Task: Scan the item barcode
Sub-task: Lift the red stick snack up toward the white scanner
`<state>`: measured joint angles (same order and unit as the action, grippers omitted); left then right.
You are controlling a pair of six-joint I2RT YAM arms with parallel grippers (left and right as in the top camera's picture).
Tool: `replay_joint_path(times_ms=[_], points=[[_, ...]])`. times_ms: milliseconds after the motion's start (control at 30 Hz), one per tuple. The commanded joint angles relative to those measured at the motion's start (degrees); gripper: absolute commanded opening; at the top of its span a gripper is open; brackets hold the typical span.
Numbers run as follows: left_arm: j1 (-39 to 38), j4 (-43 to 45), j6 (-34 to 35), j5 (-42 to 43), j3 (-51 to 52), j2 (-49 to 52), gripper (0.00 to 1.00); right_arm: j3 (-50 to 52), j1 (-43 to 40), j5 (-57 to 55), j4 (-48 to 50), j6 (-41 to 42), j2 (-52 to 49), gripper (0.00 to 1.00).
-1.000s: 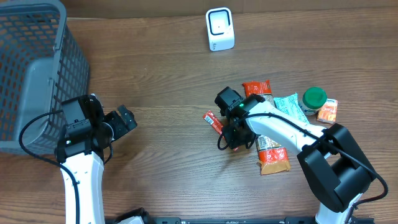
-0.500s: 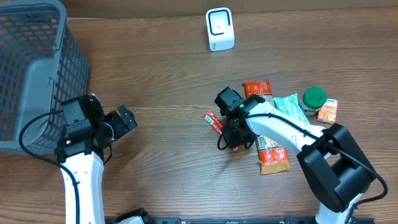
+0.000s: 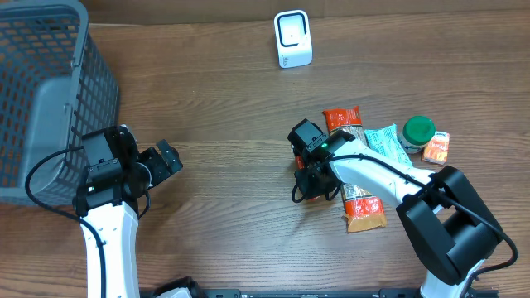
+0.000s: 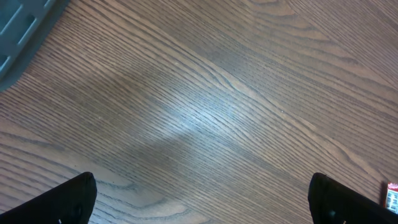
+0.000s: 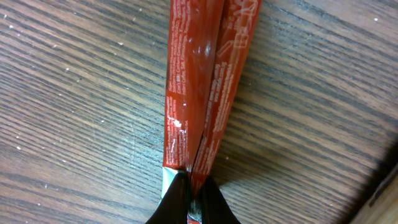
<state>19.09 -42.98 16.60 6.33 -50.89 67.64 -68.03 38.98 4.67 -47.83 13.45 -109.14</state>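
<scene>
Right gripper (image 5: 194, 200) newly tight on one red packet (image 5: 198, 81); left gripper (image 3: 170, 156) wide.

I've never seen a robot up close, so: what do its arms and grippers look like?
Both the left arm and right arm have white tubular links, chunky black joint housings and thin black cables. The left gripper and right gripper are black.

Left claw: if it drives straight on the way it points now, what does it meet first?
Likely just the table. The open left claw angles down toward bare wood, and the wrist view shows nothing else in line. Depth is hard to judge, though.
</scene>
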Motion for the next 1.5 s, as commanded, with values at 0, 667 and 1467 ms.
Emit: replay_joint_path(times_ms=[0, 667, 1467], points=[[-0.3, 0.2, 0.8, -0.6, -0.8, 0.3, 1.0, -0.7, -0.1, -0.7, -0.2, -1.7, 3.8, 0.04], [-0.3, 0.2, 0.8, -0.5, -0.8, 0.3, 1.0, -2.3, -0.1, 12.3, 0.5, -14.4, 13.9, 0.04], [-0.3, 0.2, 0.8, -0.6, -0.8, 0.3, 1.0, -4.9, -1.4, 6.6, -1.2, -25.2, 16.5, 0.03]])
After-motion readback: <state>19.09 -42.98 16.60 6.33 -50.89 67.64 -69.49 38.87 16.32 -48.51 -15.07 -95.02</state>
